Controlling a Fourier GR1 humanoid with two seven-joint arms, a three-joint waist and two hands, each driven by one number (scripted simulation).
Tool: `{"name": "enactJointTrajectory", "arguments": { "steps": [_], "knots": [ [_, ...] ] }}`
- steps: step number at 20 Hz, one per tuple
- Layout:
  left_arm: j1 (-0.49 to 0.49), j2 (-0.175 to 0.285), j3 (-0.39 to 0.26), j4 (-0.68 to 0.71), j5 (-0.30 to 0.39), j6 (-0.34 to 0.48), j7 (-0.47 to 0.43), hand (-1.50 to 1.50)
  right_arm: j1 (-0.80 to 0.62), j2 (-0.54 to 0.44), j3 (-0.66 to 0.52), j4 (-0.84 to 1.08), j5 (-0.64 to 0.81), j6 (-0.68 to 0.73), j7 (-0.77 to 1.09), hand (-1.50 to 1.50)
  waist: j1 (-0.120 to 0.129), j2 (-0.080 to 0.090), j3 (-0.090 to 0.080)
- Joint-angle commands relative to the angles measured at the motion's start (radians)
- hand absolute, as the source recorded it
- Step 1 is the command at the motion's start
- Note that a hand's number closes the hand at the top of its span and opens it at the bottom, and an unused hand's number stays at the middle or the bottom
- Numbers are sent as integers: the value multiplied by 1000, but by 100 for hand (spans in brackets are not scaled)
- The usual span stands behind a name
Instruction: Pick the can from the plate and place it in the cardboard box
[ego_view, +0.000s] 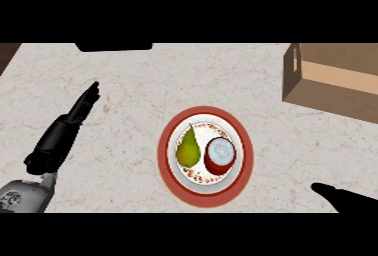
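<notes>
The left hand (68, 125) was held outstretched and empty, well apart from the can (220, 155) on the plate (164, 150); the right hand's (348, 201) state could not be told.

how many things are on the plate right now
2: a green pear on the left half of the plate and a red can on its right half, side by side. Nothing looks hidden.
</notes>
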Motion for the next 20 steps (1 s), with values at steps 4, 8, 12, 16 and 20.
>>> {"name": "enactJointTrajectory", "arguments": {
  "steps": [4,8,12,16,20],
  "knots": [
    [-46,-7,-16,-10,6,-41,22,0,-29,-127,134,-175,116,304,386,-150,55,13,-2],
    [-73,-12,-26,-5,-5,-54,25,0,-148,-104,266,-160,80,466,544,-150,93,19,-1],
    [-101,-1,5,45,24,-91,8,0,-278,-56,337,-182,44,611,719,-150,95,19,-3],
    [-110,0,-11,1,20,-103,29,0,-373,42,393,-86,12,665,803,-150,124,18,-5],
    [-118,-28,-19,27,-5,-74,27,0,-431,120,435,-9,-21,694,867,-150,111,20,-5]
  ]
}}
